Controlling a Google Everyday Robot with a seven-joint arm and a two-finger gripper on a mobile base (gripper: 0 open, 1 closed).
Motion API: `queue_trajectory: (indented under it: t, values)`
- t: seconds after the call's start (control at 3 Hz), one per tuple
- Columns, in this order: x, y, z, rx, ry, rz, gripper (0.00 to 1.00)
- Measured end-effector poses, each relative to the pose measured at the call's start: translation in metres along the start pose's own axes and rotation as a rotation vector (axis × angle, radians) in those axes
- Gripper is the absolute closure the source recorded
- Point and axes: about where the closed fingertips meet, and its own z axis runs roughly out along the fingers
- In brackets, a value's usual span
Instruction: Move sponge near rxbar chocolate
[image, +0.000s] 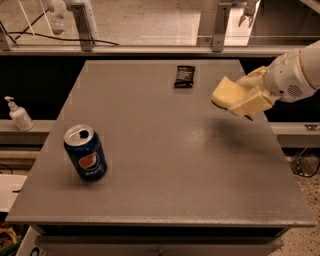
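Pale yellow soft foam sponge (224, 93), wavy-edged, sits pinched in my two-finger gripper (242, 98). I hold it clear of the grey table (150, 150) so it won't drag, just right of the small black wrapped rxbar chocolate (184, 76).

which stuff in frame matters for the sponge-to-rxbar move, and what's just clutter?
Part of the job:
- sponge, held above the table in the end effector, at the right of the view
- rxbar chocolate, flat near the far edge

Lying about:
- Pepsi can, upright, near left
- pump bottle, on the ledge left of the table
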Motion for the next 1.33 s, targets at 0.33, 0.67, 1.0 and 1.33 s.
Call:
queue_trajectory:
  t: [0.33,0.67,1.0,1.33]
  values:
    - [0.003,-0.042,0.017,0.025,-0.004,0.001,1.0]
    - [0.01,-0.084,0.042,0.024,0.004,0.033,1.0]
    - [0.012,-0.114,0.073,0.012,0.037,0.041,1.0]
    - [0.017,-0.132,0.103,-0.004,0.09,0.044,1.0]
